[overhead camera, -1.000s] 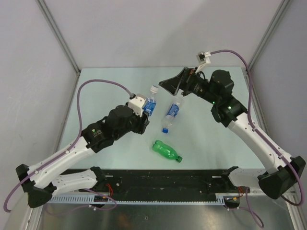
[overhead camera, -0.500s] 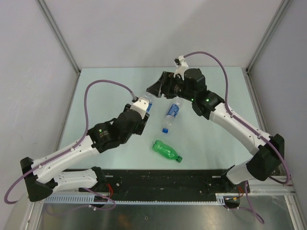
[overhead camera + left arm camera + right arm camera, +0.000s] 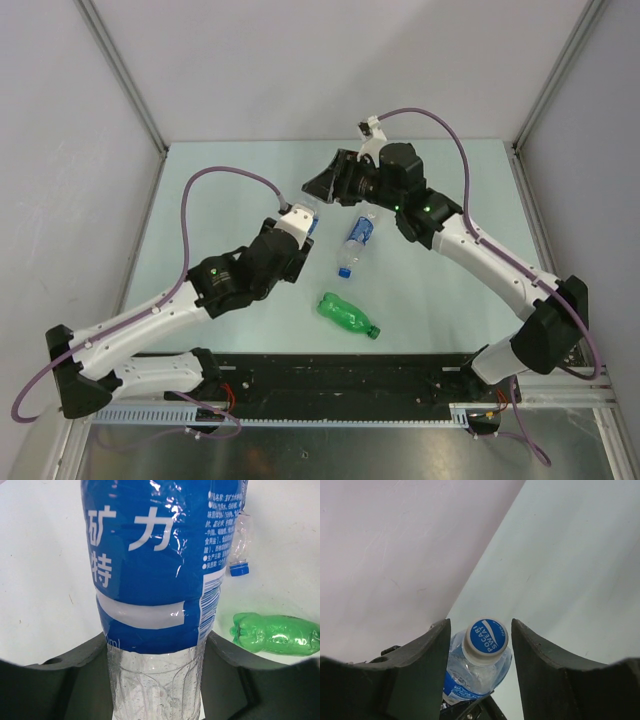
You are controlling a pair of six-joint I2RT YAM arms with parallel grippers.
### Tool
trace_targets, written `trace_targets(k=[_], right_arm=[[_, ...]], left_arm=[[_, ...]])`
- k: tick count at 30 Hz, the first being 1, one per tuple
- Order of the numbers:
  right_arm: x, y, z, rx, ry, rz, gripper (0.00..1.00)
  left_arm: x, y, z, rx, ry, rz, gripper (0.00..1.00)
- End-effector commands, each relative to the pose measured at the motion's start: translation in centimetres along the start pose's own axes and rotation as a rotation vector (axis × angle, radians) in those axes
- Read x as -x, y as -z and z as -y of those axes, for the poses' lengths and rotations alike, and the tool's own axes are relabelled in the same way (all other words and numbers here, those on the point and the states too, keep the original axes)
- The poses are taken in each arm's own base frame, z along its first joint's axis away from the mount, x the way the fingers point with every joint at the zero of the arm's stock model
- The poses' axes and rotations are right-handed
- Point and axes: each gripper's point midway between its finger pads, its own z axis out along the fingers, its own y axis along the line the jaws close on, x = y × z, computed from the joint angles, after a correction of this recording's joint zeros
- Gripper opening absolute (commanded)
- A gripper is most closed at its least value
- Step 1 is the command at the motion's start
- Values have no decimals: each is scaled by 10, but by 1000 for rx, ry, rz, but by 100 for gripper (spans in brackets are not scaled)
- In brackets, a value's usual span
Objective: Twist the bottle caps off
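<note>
My left gripper is shut on the lower body of a clear bottle with a blue label, holding it off the table. Its white cap with a blue printed top sits between the jaws of my right gripper, which is open, with a gap showing on each side of the cap. From above, the right gripper covers the held bottle's top. A second clear bottle with a blue cap lies mid-table. The green bottle lies nearer, its green cap pointing right.
Grey walls enclose the pale table at the back and sides. A black rail runs along the near edge between the arm bases. Purple cables loop above both arms.
My right arm has swung left and brought its jaws around the held bottle's cap, and the jaws have narrowed. The left arm has shifted slightly, still gripping the bottle.
</note>
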Motion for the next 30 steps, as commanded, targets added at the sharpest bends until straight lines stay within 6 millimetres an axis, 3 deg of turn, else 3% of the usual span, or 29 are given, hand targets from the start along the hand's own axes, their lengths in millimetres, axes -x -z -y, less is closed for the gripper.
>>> trace_targets(k=[1,11,12,14,16,30], right_arm=[[18,-1,-29,94,-29,42,55],[11,-7,-35,121,-79,16,40],[10,-7,-35,121,-80,15,36],[10,-7,-36,125,-80,17,14],[10,-6,-37,134,-76,22,3],[17,20,-59,275,24,90,0]], left_arm=[[19,6,-1,10,36,51,4],[20,5,-3,29,38,50,3],[20,5,-2,29,38,49,3],[21,4,-2,30,39,49,3],[22,4,-1,31,38,48,2],[15,-3,0,56,72,33,0]])
